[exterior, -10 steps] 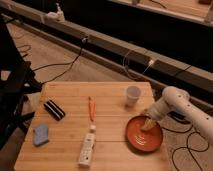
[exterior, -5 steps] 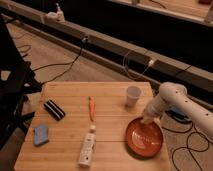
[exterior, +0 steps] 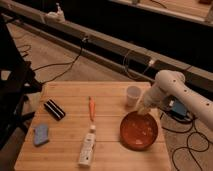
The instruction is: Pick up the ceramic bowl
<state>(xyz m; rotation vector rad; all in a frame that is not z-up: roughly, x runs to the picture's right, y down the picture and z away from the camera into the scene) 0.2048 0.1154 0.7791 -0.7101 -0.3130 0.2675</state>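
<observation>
The ceramic bowl (exterior: 139, 131) is wide, shallow and orange-red with pale speckles inside. It is held above the wooden table (exterior: 65, 150) near the right edge. My gripper (exterior: 142, 111) hangs from the white arm (exterior: 172, 89) that reaches in from the right. It is at the bowl's far rim, between the bowl and the small whitish cup (exterior: 133, 94). It holds the rim.
An orange pen-like stick (exterior: 91, 107) lies mid-table. A white bottle (exterior: 87, 148) lies near the front, with a black block (exterior: 54, 109) and a blue sponge (exterior: 41, 134) at the left. Cables run over the floor behind and to the right. Dark furniture (exterior: 12, 85) stands left.
My gripper has closed on the far rim of the bowl and moved up, back and a little left. The bowl has lifted off the table.
</observation>
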